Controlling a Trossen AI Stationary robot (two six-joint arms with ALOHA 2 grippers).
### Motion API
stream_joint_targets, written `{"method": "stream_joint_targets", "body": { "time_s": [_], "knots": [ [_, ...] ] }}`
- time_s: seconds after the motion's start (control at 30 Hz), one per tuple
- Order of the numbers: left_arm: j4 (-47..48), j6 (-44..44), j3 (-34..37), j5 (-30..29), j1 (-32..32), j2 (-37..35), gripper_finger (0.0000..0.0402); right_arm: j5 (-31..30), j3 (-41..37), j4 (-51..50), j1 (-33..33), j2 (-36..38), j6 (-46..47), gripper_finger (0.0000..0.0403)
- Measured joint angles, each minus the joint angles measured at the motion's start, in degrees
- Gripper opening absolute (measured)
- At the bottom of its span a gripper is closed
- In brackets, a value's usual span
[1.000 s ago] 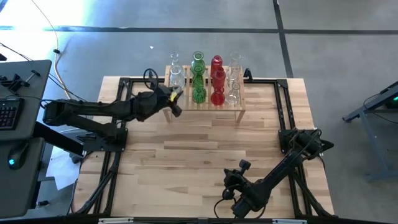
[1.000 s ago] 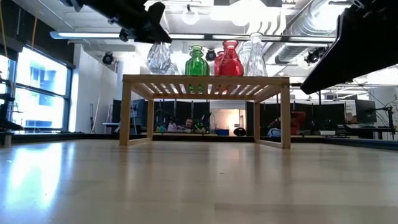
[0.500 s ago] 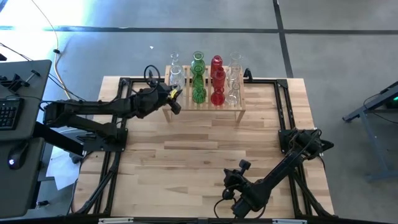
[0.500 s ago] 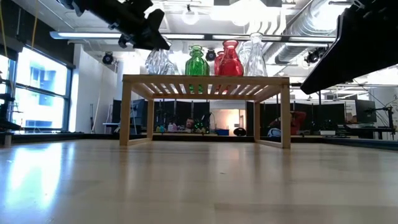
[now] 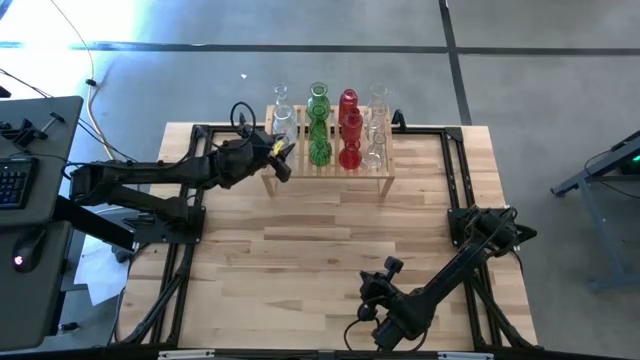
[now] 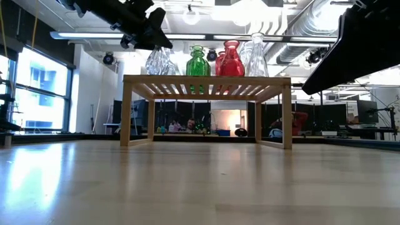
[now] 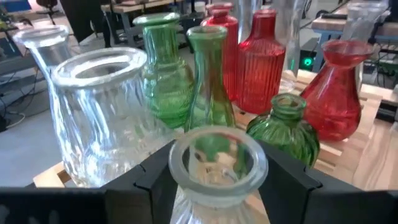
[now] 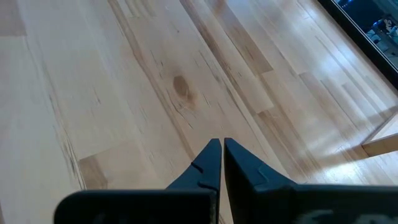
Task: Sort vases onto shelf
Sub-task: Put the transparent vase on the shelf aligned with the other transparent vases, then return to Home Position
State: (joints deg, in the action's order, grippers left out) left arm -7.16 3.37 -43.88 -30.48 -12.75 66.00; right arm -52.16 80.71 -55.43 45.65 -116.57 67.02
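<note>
The light-wood shelf [image 5: 335, 172] [image 6: 206, 80] stands at the table's far edge. On its slatted top stand the vases: clear ones [image 5: 283, 118], green ones [image 5: 319, 125], red ones [image 5: 349, 130] and more clear ones [image 5: 377, 125]. My left gripper [image 5: 284, 153] [image 7: 217, 180] is at the shelf's left end, open, one finger on each side of a small clear vase [image 7: 217, 158]. Just beyond that vase stand a wide clear vase [image 7: 93, 118] and a squat green one [image 7: 286, 127]. My right gripper [image 5: 375, 320] [image 8: 221, 146] hangs shut over bare wood near the table's front edge. My left gripper has its fingers [image 7: 152, 180] on both sides of the small clear vase's neck [image 7: 214, 199], just under the rim, coming about level from the table's left. Whether they touch the glass I cannot tell. The vase stands upright at the shelf's left end.
The vases stand close together, so there is little room around the left gripper. The plank tabletop [image 5: 330, 240] between the shelf and the right arm is bare. Black frame rails [image 5: 200, 200] run along the table's sides. A desk with a keyboard [image 5: 15, 180] stands to the left.
My left gripper has swung a little toward the table's far edge at the shelf's left end, and its fingers, on both sides of the small clear vase, have opened wider. The vase stays upright on the shelf.
</note>
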Motion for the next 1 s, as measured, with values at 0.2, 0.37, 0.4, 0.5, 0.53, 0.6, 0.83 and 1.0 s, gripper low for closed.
{"method": "stream_joint_targets", "body": {
  "time_s": [0.2, 0.37, 0.4, 0.5, 0.53, 0.6, 0.83, 1.0],
  "knots": [
    [-0.5, -0.6, -0.3, 0.1, 0.0, 0.0, 0.0204, 0.0, 0.0, 0.0, 0.0, 0.0, 0.0, 0.0002],
    [-0.5, -1.3, -0.3, 0.1, 0.0, -0.6, 0.0228, 0.0, 0.0, 0.0, 0.0, 0.0, 0.0, 0.0002],
    [-0.4, -1.7, -0.3, 0.1, 0.0, -0.9, 0.0232, 0.0, 0.0, 0.0, 0.0, 0.0, 0.0, 0.0002],
    [-0.4, -2.5, -0.3, 0.0, 0.1, -2.4, 0.0239, 0.0, 0.0, 0.0, 0.0, 0.0, 0.0, 0.0002],
    [-0.1, -2.5, -0.3, 0.0, 0.1, -3.0, 0.024, 0.0, 0.0, 0.0, 0.0, 0.0, 0.0, 0.0002],
    [0.4, -2.6, -0.3, 0.0, 0.0, -4.3, 0.0241, 0.0, 0.0, 0.0, 0.0, 0.0, 0.0, 0.0002],
    [5.3, -3.8, -0.3, -0.2, 0.9, -10.9, 0.0241, 0.2, 0.0, 0.0, 0.0, 0.0, 0.0, 0.0002],
    [10.7, -4.8, -0.1, -0.3, 5.6, -17.2, 0.0227, 1.1, 0.0, -0.2, 0.0, 0.0, -6.2, 0.0002]
  ]
}}
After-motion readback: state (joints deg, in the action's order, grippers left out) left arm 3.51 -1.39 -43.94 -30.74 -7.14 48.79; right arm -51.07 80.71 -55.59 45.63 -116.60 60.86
